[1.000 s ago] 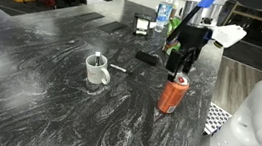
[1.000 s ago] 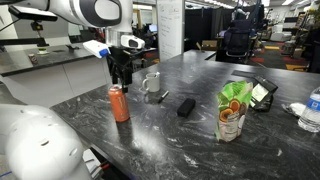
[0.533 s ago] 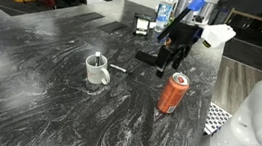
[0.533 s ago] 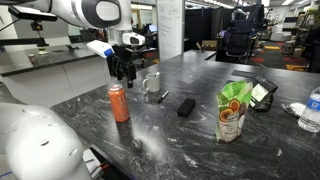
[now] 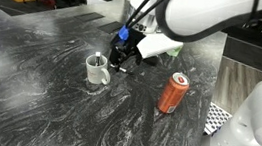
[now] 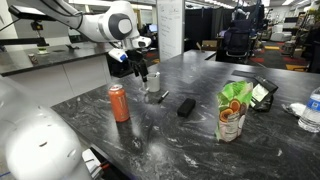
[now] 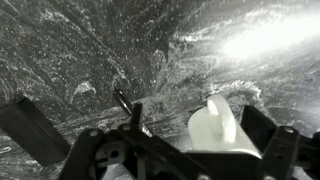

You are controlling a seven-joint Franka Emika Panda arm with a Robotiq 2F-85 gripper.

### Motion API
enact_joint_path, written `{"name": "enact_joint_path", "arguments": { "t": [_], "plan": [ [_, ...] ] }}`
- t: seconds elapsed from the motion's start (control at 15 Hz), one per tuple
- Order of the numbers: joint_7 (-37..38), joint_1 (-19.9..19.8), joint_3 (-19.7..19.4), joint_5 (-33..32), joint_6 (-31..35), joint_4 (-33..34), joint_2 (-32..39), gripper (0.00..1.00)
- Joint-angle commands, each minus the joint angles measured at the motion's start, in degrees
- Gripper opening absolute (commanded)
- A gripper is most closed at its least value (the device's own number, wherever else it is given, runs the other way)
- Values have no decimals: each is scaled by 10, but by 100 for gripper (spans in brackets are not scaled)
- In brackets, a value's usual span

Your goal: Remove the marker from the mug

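Observation:
The white mug (image 5: 98, 73) stands on the dark marbled table, its handle toward the arm. The marker (image 5: 96, 60) is a slim dark stick that leans inside the mug and pokes above its rim. My gripper (image 5: 119, 60) is higher than the mug, on its handle side, open and empty. In the other exterior view the gripper (image 6: 143, 74) hangs in front of the mug (image 6: 156, 90). In the wrist view the mug (image 7: 215, 128) sits between my open fingers (image 7: 197, 125), handle facing the camera. The marker does not show there.
An orange-red drink can (image 5: 174, 92) stands to one side of the mug. A small black pen (image 7: 122, 100) and a chunky black block (image 6: 186, 106) lie near the mug. A green snack bag (image 6: 234, 110), a black packet (image 6: 262, 92) and a bottle (image 6: 312, 110) stand farther off.
My arm has swung from above the drink can over to the mug and dropped lower. The gripper stays open. The mug, marker and can have not moved.

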Motion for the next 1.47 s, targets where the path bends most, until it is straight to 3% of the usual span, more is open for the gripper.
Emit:
{"name": "enact_joint_path", "arguments": {
  "t": [0.0, 0.07, 0.4, 0.8, 1.4],
  "plan": [
    [96, -20, 20, -71, 6, 71, 82, 100],
    [67, 3, -1, -52, 4, 32, 41, 100],
    [92, 5, -2, -66, 4, 64, 73, 100],
    [148, 4, 0, -67, 69, 83, 96, 100],
    [204, 10, -9, -74, 39, 158, 172, 100]
  ]
}}
